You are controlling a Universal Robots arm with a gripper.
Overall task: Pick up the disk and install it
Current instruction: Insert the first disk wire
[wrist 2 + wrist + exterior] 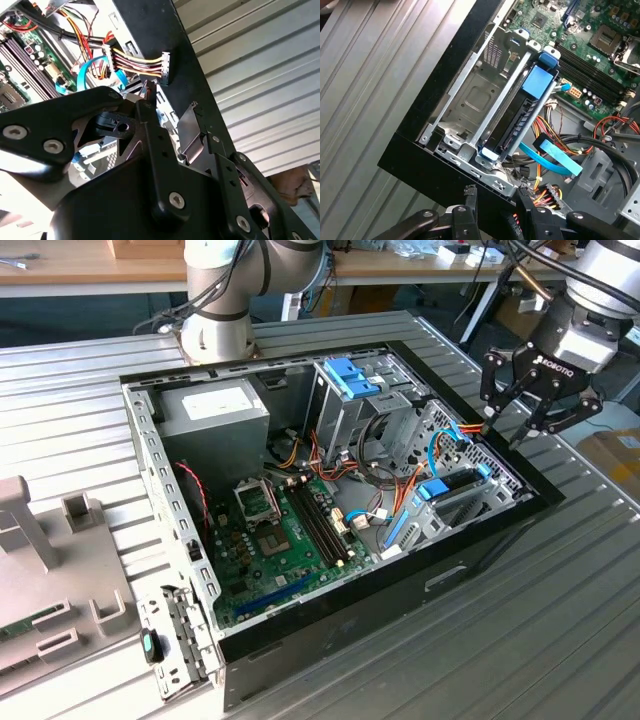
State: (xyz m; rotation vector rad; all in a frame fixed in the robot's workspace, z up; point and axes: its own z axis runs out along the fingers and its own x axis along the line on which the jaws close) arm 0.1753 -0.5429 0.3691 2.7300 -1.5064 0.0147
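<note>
- Gripper (520,418) hovers spread and empty above the edge of the open computer case (330,585) on the exterior view's right. In the first wrist view its fingers (470,200) stand apart with nothing between them.
- Disk (522,117) stands on edge in one slot of the metal drive cage (470,100), with light-blue rails along its sides. The slot just beside it is bare.
- Case rests on the ribbed worktop (520,640), and loose cables (545,192) lie near the cage.
- Progress, as I judge it: nothing is grasped, and the disk looks seated in the cage. Whether it is fully home or connected cannot be told.
</note>
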